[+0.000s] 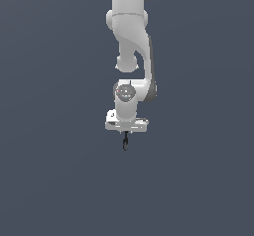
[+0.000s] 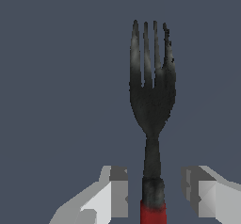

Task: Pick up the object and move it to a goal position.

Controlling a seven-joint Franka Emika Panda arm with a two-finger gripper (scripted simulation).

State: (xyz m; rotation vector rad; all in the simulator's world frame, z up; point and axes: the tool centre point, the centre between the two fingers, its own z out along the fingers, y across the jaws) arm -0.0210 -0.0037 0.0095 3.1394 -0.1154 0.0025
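1. While the white robot arm (image 1: 130,41) reaches down from the top of the exterior view, its gripper (image 1: 126,132) points straight at a plain dark blue-grey surface (image 1: 54,170).
2. Below the gripper's wide white body, a tiny dark object (image 1: 125,142) pokes downward, far narrower than the gripper itself. From this view I cannot tell whether it touches the surface.
3. Seen from the wrist view, that object (image 2: 152,105) is a fork. Its black head has four tines pointing away from the camera, and its neck widens toward a red handle cut off at the picture's edge.
4. Two pale grey fingers (image 2: 115,190) stand on either side of the fork's neck in the wrist view, around the gripper's midpoint (image 2: 154,190).
5. A clear gap of background shows between each finger and the fork, so the jaws are apart and neither pad presses on it here.
6. Whether anything grips the red handle nearer the camera, I cannot tell.
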